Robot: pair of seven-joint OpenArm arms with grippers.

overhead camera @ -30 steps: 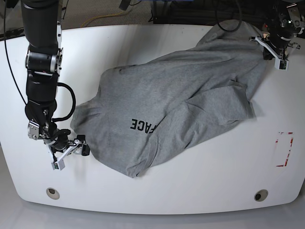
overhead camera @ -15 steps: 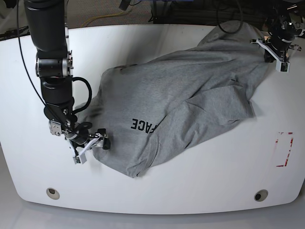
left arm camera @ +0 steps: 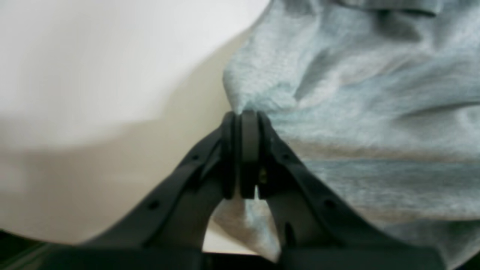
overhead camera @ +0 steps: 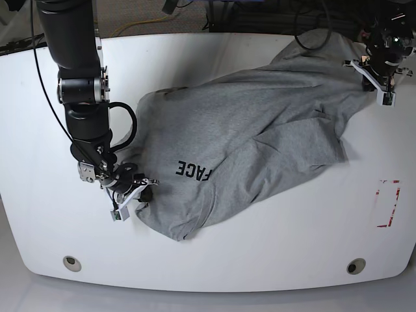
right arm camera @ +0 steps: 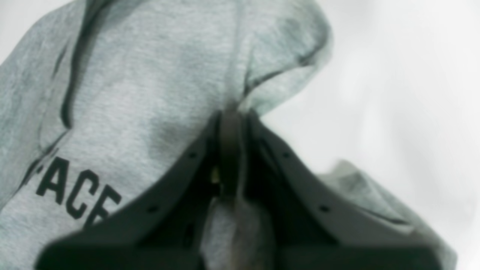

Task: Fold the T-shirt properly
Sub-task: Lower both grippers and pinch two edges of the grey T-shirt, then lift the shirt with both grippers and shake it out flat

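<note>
White table bears crumpled grey T-shirt; red-marked rectangle.

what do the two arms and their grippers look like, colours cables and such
Both arms are black. The right arm is a thick cylinder with a silver ring at one joint and a black cable looping beside it. Its right gripper has dark fingers with small round holes and a pale wrist bracket. The left gripper looks the same: black holed fingers, white bracket.
</note>
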